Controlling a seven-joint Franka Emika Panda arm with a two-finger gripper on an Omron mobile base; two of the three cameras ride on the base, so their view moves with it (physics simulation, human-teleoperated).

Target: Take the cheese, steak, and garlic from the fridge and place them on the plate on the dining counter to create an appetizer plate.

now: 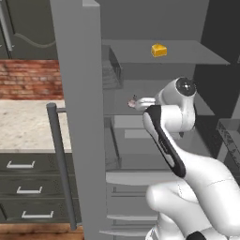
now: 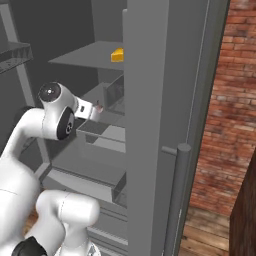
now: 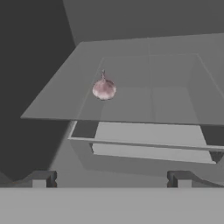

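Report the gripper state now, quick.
Gripper: open and holding nothing, pointed at the garlic on the fridge shelf.

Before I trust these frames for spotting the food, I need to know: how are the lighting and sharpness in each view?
Left base view: flat, dim grey light inside the fridge, yet the cheese stands out sharply. Right base view: brick wall brightly lit, fridge interior darker. Hand view: soft and slightly blurred, with the garlic still readable.
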